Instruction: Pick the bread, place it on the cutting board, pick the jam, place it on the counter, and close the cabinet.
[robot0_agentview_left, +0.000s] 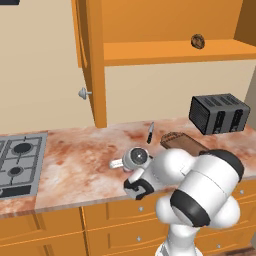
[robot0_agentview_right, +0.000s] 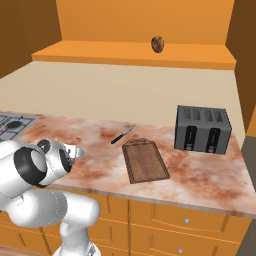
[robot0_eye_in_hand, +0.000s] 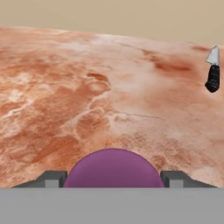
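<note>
The purple jam (robot0_eye_in_hand: 113, 167) sits between my two dark finger tips in the hand view, and my gripper (robot0_eye_in_hand: 113, 178) is shut on it just above the marbled counter (robot0_eye_in_hand: 87, 96). My hand (robot0_agentview_left: 135, 158) hovers over the counter's front part, left of the cutting board (robot0_agentview_left: 184, 143). The dark-brown board (robot0_agentview_right: 145, 160) lies flat and bare on the counter. The bread (robot0_agentview_left: 198, 41) rests on the shelf of the open cabinet (robot0_agentview_left: 170, 50), high above the toaster. The cabinet door (robot0_agentview_left: 88, 60) stands swung open at the left, its silver knob (robot0_agentview_left: 85, 93) showing.
A black toaster (robot0_agentview_left: 219, 114) stands at the right, against the wall. A small knife (robot0_agentview_left: 150, 132) lies behind the board, toward the wall. The grey gas hob (robot0_agentview_left: 17, 162) occupies the counter's left end. Orange drawers (robot0_agentview_right: 185, 217) run beneath the worktop.
</note>
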